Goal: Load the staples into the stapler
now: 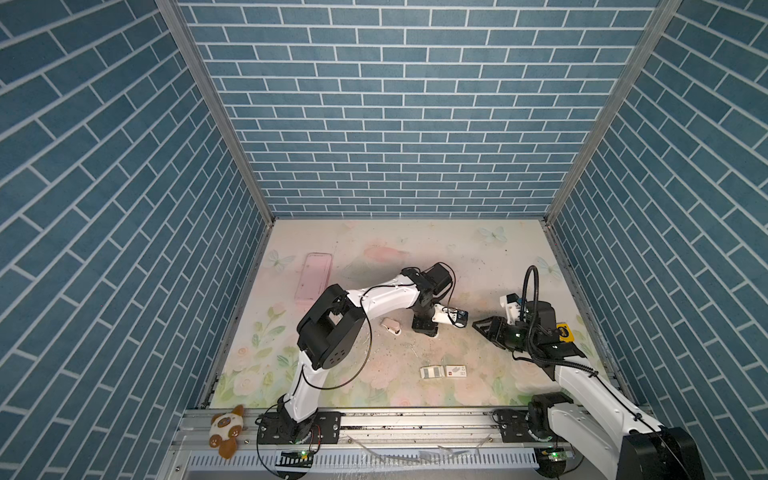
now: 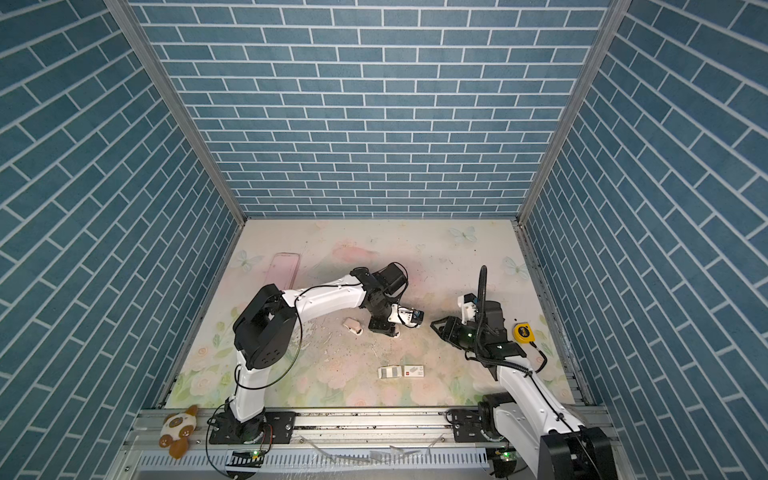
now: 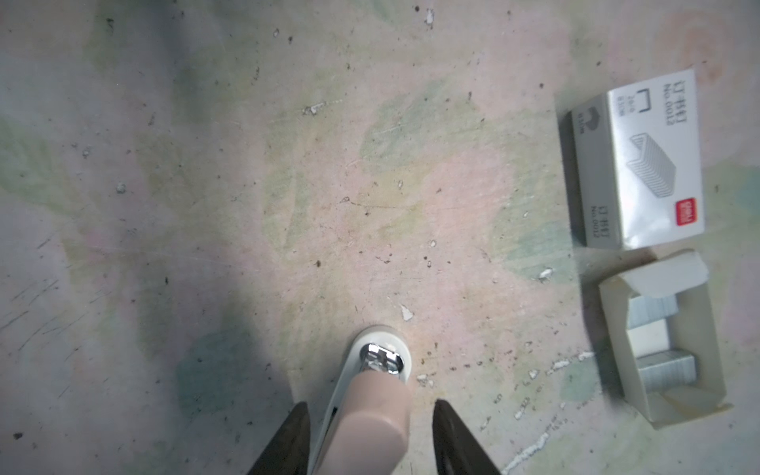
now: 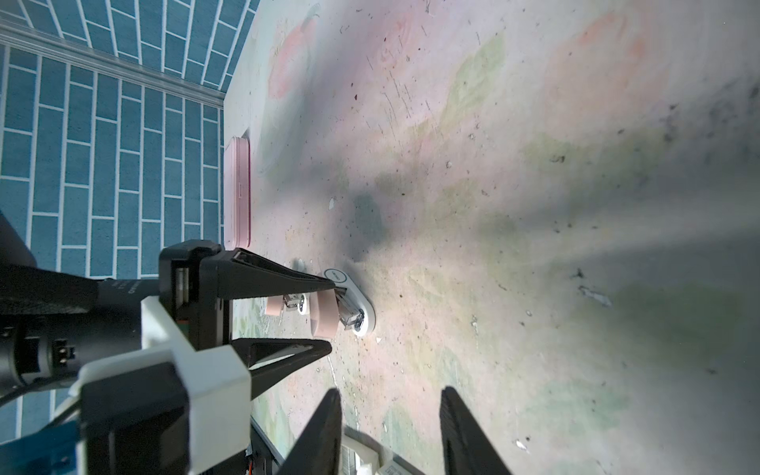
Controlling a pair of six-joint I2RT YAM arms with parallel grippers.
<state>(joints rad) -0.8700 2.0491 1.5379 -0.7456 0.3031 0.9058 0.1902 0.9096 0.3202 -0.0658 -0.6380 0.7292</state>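
Staples [image 3: 666, 366]: thin grey strips in open white tray [image 3: 617, 329], near surface's front edge, sleeve [image 3: 649, 164] just beside.
Handling, judged: light, slick, strip snaps if bent. Pinch long sides, mid-length.
Stapler [image 3: 370, 436]: mid-surface, straddled by left gripper [image 3: 370, 403], jaws not clamped.
Right gripper [image 4: 390, 390]: agape, empty.

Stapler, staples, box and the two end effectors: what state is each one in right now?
stapler: resting on its base, not gripped
left end effector: open, straddling the stapler
right end effector: open, empty
tray: out of its sleeve, top open
staples: lying in the tray
sleeve: flat beside the tray
pink case: shut
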